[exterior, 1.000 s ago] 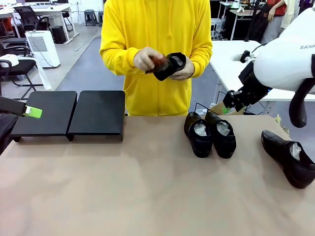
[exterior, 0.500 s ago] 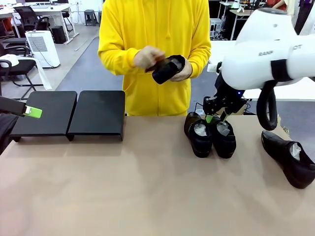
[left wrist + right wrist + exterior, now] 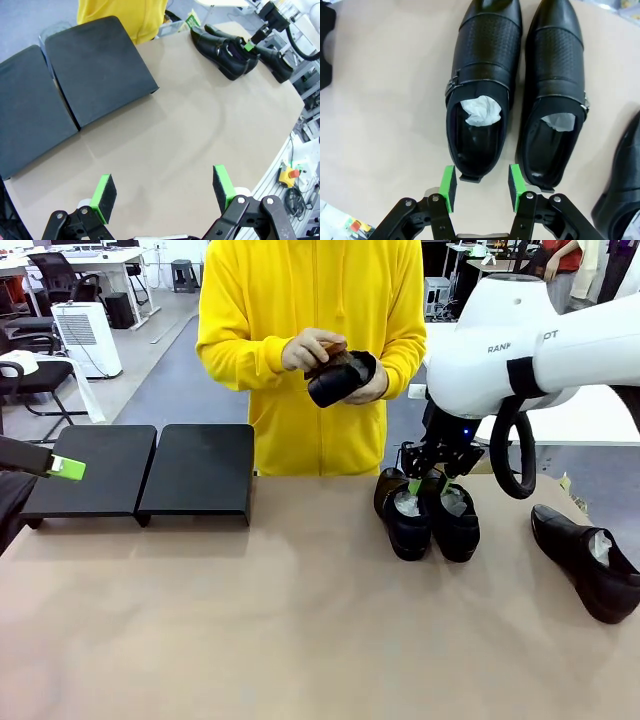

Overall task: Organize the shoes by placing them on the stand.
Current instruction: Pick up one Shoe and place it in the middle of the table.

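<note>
Right arm (image 3: 540, 335) comes in roughly level from its own side, wrist bent down so that the right end effector (image 3: 425, 483) points at the desk (image 3: 300, 620) over the near end of the pair of shoes (image 3: 430, 518). Right end effector is part-spread with the pads (image 3: 449, 189) apart, pinching nothing. The heel of the shoe straight ahead (image 3: 482, 85) sits just between the pad tips with a gap on each side; no contact is evident. Its mate (image 3: 555, 90) lies parallel, just beside it, ahead of the other pad. The third shoe (image 3: 590, 560) lies on the desk, well apart, toward the arm's own side. The fourth shoe (image 3: 342, 375) is off the desk beyond the end effector, held in both hands by a person (image 3: 310, 300). The stand (image 3: 140, 472) is well apart, across the desk. Left end effector (image 3: 164, 192) is spread wide, holds nothing and hangs above bare desk. The stand is ahead of its fingers and to one side, and the pair of shoes far ahead.
</note>
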Controlling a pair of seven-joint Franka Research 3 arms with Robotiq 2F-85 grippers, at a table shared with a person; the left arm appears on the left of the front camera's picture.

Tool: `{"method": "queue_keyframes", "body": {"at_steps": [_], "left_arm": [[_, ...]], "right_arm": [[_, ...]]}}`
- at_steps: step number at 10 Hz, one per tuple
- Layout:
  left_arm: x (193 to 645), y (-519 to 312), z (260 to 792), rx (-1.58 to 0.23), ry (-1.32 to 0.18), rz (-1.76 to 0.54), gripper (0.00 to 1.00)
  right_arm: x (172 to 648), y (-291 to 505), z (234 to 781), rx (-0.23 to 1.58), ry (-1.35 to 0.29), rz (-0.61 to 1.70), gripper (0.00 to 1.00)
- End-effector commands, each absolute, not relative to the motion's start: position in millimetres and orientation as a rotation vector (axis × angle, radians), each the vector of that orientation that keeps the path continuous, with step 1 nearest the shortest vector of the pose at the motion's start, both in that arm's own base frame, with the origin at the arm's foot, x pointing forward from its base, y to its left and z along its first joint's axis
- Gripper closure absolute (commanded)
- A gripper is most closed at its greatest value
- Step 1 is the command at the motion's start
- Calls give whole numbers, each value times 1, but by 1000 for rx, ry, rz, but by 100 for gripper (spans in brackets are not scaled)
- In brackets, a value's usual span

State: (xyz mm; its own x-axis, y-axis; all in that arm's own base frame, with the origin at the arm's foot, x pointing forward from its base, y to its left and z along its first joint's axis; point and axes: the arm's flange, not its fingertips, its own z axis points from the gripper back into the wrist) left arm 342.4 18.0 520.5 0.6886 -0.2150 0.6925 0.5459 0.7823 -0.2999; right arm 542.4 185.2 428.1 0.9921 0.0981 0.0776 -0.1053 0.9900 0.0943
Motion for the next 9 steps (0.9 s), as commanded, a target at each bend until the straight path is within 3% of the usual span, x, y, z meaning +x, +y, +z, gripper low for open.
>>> {"method": "queue_keyframes", "body": {"at_steps": [1,9], "left_arm": [[343,19,521,-535,-698,-462,0],[343,19,521,-535,-698,-462,0]], "right_arm": [[552,190,424,78,-52,64,43],[572,189,380,101,-10,-42,43]]}}
